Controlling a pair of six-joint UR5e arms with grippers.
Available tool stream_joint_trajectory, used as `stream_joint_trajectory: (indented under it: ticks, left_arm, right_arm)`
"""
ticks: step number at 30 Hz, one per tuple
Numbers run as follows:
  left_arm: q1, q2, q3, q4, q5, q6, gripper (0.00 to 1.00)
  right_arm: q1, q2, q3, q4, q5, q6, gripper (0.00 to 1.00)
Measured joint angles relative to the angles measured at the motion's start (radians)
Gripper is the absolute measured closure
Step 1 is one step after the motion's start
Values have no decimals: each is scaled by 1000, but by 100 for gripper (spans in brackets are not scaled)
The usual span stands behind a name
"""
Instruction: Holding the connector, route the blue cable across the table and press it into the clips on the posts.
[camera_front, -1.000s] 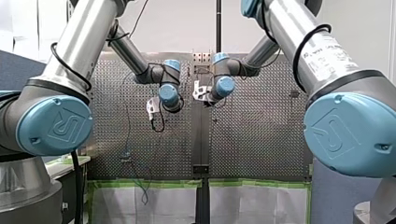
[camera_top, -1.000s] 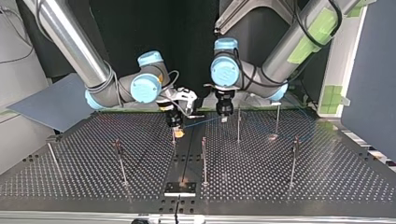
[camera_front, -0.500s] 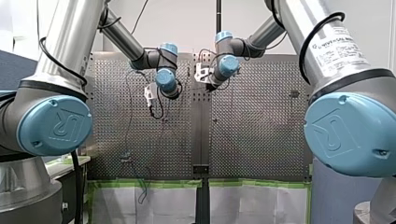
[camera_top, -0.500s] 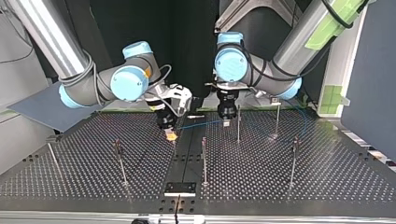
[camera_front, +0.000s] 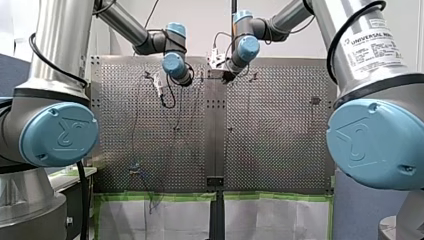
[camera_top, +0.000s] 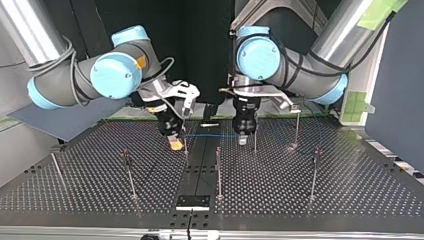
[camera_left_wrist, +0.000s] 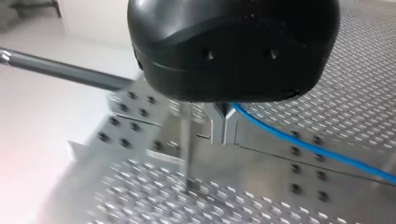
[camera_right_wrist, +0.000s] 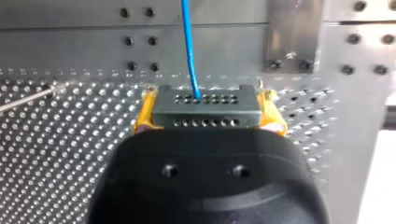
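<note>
In the right wrist view my right gripper (camera_right_wrist: 205, 122) is shut on a grey connector (camera_right_wrist: 205, 112), held between its yellow pads (camera_right_wrist: 144, 116). The blue cable (camera_right_wrist: 189, 46) leaves the connector's face. In the top view the cable (camera_top: 212, 134) stretches level from my right gripper (camera_top: 175, 144) to my left gripper (camera_top: 242, 139), above the table. My left gripper's metal fingers (camera_left_wrist: 219, 123) are pressed together, with the cable (camera_left_wrist: 303, 144) coming out at them. Thin posts stand close by: one (camera_top: 186, 145) beside the connector, one (camera_top: 255, 137) beside my left gripper.
More posts stand across the perforated table (camera_top: 350, 190): one (camera_top: 218, 170) in the middle, others (camera_top: 315, 170) (camera_top: 129, 172) toward the sides. A black plate (camera_top: 192, 201) lies at the near edge of the top view. Slack cable (camera_top: 322, 127) trails at that view's right.
Both arms have risen higher above the table, toward the top view's camera. My right gripper has carried the connector toward that view's left, and the cable between the grippers has levelled out.
</note>
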Motion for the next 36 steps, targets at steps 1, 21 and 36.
stream_joint_trajectory:
  ticks: [1,21,36]
  left_arm:
    - [0,8,2,-2,2,0,100]
    - [-3,47,7,24,50,20,100]
    - [23,-43,7,111,92,-8,100]
  right_arm:
    - [1,-8,0,8,-2,-1,100]
    - [-20,-33,-4,20,-76,-6,100]
    - [-48,17,-70,18,-117,6,100]
